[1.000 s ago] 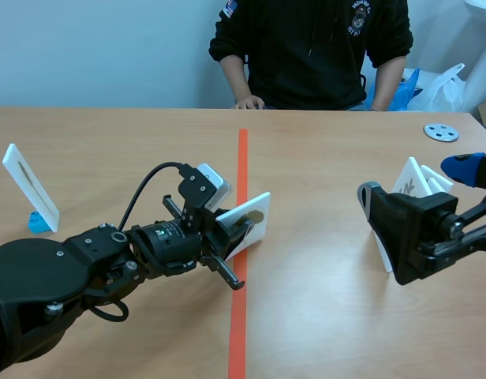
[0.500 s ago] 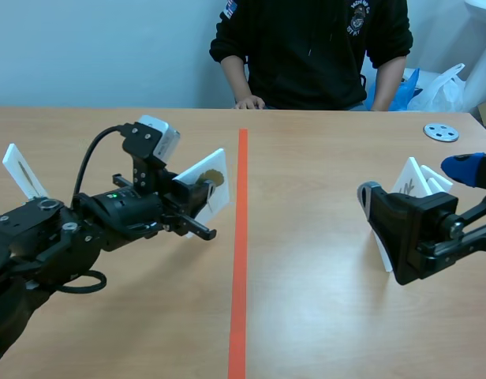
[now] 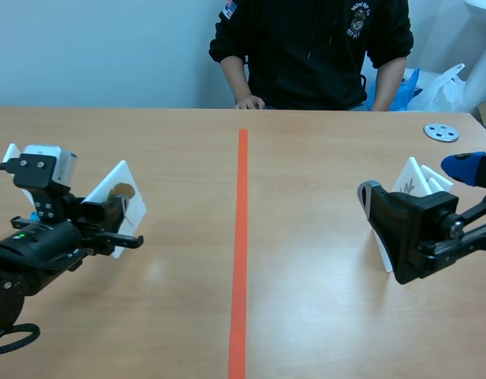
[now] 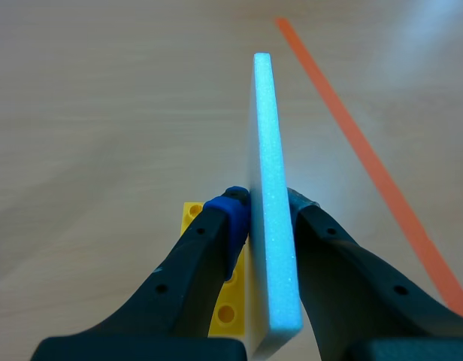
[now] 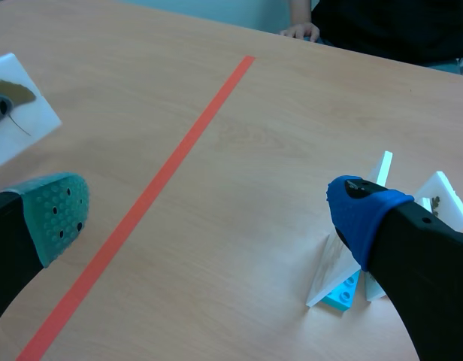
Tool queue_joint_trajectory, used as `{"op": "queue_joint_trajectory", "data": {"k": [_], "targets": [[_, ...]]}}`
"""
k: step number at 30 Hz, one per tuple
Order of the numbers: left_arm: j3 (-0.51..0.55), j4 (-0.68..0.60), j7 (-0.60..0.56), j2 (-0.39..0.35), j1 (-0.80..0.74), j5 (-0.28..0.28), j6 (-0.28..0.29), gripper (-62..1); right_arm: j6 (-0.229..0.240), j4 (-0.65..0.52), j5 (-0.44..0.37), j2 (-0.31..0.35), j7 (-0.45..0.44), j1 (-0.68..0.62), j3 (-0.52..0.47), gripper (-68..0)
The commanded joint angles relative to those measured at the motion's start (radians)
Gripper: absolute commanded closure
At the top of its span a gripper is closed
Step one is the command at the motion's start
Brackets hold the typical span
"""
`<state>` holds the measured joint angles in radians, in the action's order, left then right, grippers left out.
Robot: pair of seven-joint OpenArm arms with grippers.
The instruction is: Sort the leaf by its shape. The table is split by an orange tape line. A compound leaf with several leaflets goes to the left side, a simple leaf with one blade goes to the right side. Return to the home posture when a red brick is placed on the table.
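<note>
Left of the tape line (image 3: pixel 240 237): my left gripper (image 4: pixel 267 207) clenches the leaf card (image 3: pixel 117 183), carried left since a second ago.
Right side: my right gripper (image 5: pixel 209 214) gapes, unmoved.

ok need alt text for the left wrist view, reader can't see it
The left end effector is shut on a white foam card seen edge-on, upright between its fingers. A yellow brick shows at the card's base. An orange tape line crosses the wooden table ahead.

Five leaf cards are showing: one leaf card (image 3: pixel 121 197) sitting clamped in the left gripper (image 4: pixel 263 209), a second card (image 3: pixel 11 154) standing behind it, and a cluster (image 3: pixel 409 180) of at least three by the right gripper (image 5: pixel 209 212). One grey disc (image 3: pixel 441 132) is lying beyond.
</note>
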<state>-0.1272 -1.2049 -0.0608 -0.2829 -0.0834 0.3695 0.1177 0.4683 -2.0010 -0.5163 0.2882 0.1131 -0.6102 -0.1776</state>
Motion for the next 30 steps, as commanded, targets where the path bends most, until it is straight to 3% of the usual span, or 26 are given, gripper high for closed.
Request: {"op": "queue_joint_trajectory", "data": {"k": [1, 7, 13, 30], "targets": [[0.018, -0.008, -0.018, 0.005, 0.014, 0.009, -0.001, -5.7, 0.000, -0.005, -0.011, 0.003, -0.019, 0.012, -0.010, -67.9], [0.089, 0.012, -0.027, 0.005, 0.012, 0.009, -0.005, -5.7, 0.000, -0.005, -0.011, 0.003, -0.023, 0.012, -0.010, -67.9], [0.128, 0.061, -0.035, 0.005, 0.012, 0.008, -0.065, -5.7, 0.000, -0.005, -0.011, 0.003, -0.030, 0.014, -0.010, -67.9], [0.150, 0.211, -0.206, 0.005, 0.040, 0.009, -0.109, -5.7, 0.000, -0.005, -0.011, 0.002, -0.029, 0.014, -0.010, -67.9]]}}
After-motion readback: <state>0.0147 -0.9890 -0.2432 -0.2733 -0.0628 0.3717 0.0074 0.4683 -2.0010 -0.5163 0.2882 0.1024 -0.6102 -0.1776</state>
